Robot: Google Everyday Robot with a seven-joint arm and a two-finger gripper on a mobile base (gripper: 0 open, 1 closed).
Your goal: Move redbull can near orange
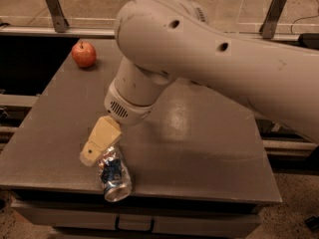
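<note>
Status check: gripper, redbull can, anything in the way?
Gripper low at the redbull can, front-left of table. Can lying on its side near the front edge. Orange not in view; apple sits far back-left.

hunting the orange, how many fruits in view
1: red apple at the table's far left. The arm may hide others. Gripper is at the redbull can, front edge.

On the table (pixel 209 148), the can (pixel 115 176) lies lower left by the front edge, with the gripper (pixel 97 148) over its far end. The apple (pixel 83 54) sits upper left.
</note>
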